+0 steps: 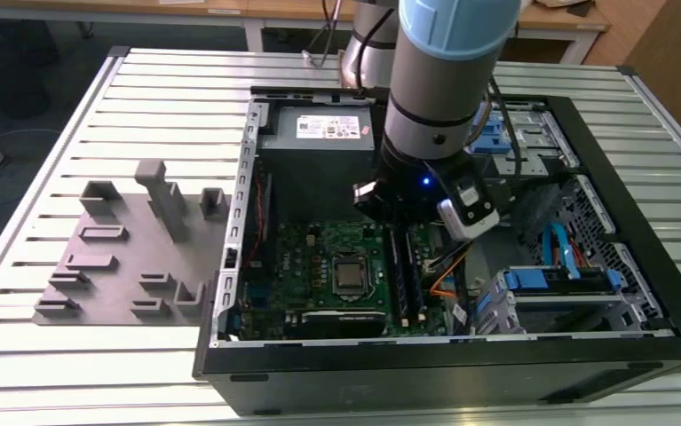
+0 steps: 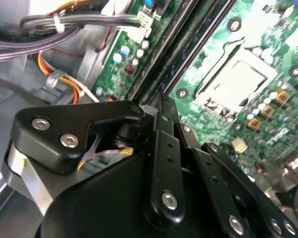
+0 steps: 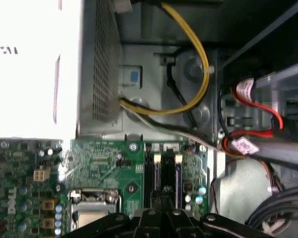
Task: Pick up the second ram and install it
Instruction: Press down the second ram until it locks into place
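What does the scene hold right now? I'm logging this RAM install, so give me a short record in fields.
workspace: open computer case on a slatted table
arm: reaching down into the case
gripper: over the motherboard, at the memory slots
second ram: not held, can't tell if it is fully seated
beside case: grey fixture blocks, at the exterior view's left
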Robot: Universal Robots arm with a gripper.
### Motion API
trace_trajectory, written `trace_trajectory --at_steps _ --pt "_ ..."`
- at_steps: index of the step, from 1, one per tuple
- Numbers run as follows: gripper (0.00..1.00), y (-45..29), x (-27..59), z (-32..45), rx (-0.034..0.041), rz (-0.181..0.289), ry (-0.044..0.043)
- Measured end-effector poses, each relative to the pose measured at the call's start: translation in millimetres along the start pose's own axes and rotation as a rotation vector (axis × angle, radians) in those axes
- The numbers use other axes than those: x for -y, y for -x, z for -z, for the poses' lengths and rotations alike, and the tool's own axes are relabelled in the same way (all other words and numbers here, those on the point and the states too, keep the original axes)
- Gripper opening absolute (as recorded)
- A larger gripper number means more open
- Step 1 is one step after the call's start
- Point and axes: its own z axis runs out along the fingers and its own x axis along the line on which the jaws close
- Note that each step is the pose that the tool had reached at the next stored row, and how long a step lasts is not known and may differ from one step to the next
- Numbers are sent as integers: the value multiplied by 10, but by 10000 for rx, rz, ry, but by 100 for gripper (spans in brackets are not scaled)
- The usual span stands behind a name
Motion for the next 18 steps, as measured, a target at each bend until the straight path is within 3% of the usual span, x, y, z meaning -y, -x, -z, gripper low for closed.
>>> trace_trajectory --at_steps 13,18 --pt "7 -3 511 -12 0 3 -79" --pt "7 -7 540 -86 -1 3 -88"
